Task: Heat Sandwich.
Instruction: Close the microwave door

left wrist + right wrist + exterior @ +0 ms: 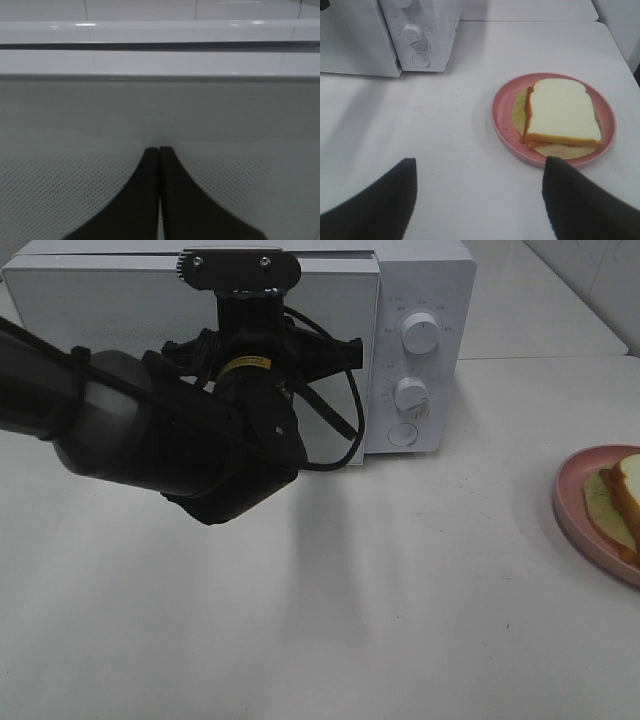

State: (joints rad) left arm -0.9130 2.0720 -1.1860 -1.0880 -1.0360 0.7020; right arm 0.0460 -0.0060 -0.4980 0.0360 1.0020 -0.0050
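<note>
White microwave (300, 330), left gripper (159, 150) closed against door, sandwich (560, 112) on pink plate (502, 117)

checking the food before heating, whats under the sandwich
The sandwich lies on a round pink plate, which sits on the white table. A pale yellow-green layer pokes out beneath the bread. The plate's middle is covered, so anything there is hidden.

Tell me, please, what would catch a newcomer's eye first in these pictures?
The bulky black left arm fills the left of the overhead view, its left end effector shut and pointed at the closed door of the white microwave at the back of the table. On the far right sits the sandwich on a round pink plate, with the right end effector open short of it.
</note>
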